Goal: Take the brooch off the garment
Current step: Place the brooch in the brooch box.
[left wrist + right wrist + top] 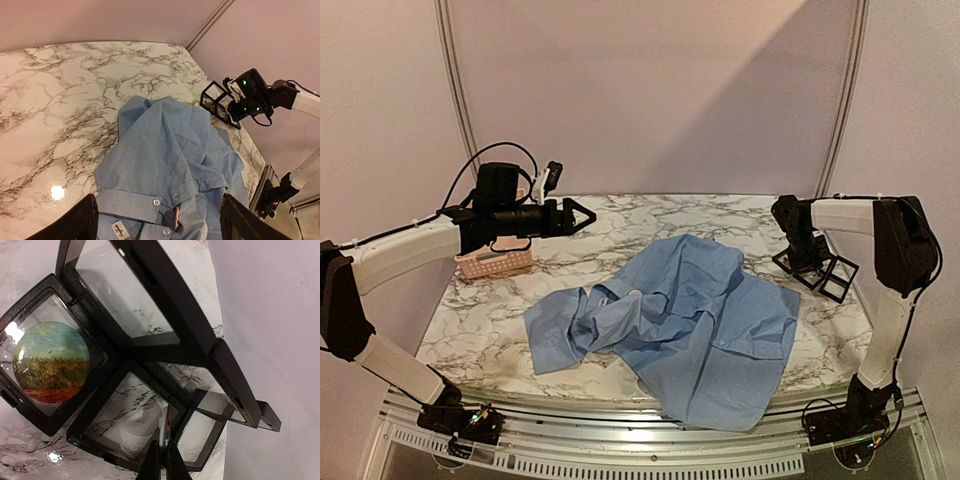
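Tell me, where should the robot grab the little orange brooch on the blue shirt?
Pinch the brooch across its narrow sides, coming down from above. It looks long and thin, lying on the shirt beside the buttons, so jaws straddling it would probably catch little cloth.

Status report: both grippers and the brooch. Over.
Left gripper open, raised, aimed at shirt. Right gripper shut, at black display frames. Likely brooch, small and brown, on shirt by buttons. Nothing covers it.
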`<move>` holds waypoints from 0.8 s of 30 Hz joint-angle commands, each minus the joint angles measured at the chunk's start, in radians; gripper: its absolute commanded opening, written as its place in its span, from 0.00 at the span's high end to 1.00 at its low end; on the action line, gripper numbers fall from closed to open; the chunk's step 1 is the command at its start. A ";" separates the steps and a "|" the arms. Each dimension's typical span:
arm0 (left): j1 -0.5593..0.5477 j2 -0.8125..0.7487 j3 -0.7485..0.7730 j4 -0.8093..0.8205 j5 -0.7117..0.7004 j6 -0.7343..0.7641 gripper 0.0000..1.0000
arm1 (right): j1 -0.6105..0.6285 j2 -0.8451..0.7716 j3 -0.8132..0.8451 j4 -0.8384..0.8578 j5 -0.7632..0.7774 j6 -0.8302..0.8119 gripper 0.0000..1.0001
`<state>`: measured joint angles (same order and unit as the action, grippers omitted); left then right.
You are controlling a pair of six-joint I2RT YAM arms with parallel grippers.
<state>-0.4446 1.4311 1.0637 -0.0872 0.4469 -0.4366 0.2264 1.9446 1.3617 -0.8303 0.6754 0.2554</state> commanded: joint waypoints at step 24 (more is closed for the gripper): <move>0.006 0.026 0.015 -0.005 0.029 0.007 0.16 | -0.008 0.040 0.043 0.033 -0.110 0.000 0.79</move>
<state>-0.4446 1.4422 1.0637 -0.0872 0.4637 -0.4370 0.2222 1.9800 1.3731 -0.8078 0.6147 0.2451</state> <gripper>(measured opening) 0.838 0.200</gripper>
